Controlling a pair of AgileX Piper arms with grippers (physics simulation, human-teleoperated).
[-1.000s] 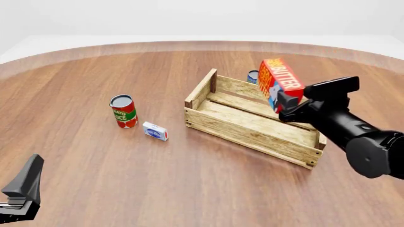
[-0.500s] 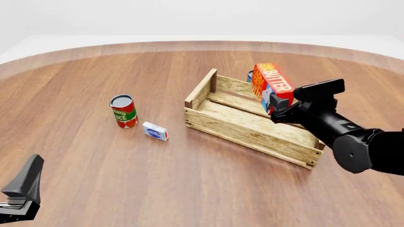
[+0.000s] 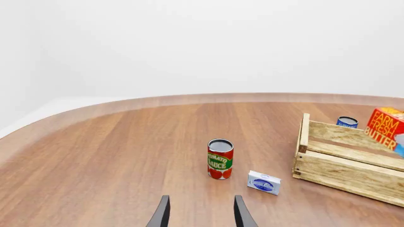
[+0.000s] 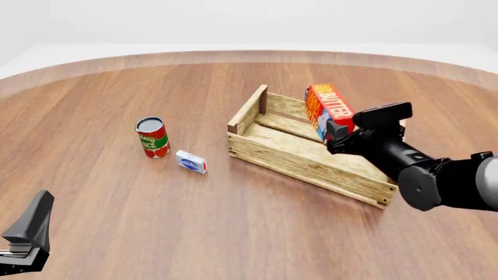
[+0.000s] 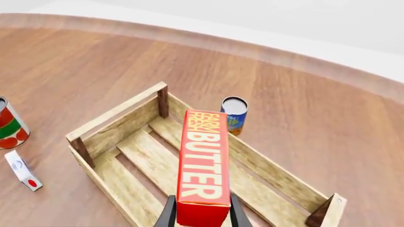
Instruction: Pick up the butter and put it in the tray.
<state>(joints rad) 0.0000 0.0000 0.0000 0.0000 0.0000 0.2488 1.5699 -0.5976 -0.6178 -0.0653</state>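
Note:
The butter (image 4: pixel 328 108) is a red carton with yellow-orange lettering, held tilted in the air over the right part of the tray (image 4: pixel 265 151), a wooden slat crate. My right gripper (image 4: pixel 336 131) is shut on the carton's near end. In the right wrist view the butter (image 5: pixel 204 171) sits between the fingers (image 5: pixel 168 215) above the tray's floor slats (image 5: pixel 142 158). The butter's end (image 3: pixel 385 124) and the tray (image 3: pixel 341 172) also show in the left wrist view. My left gripper (image 3: pixel 199 213) is open and empty, low at the near left (image 4: pixel 27 233).
A red tomato sauce can (image 4: pixel 153 137) stands left of the tray, with a small white-and-blue box (image 4: pixel 190 161) lying beside it. A blue can (image 5: pixel 234 115) stands on the table just behind the tray's far side.
My right gripper has carried the butter to the left and lower, from above the tray's right end to over its inside. The left arm has not moved.

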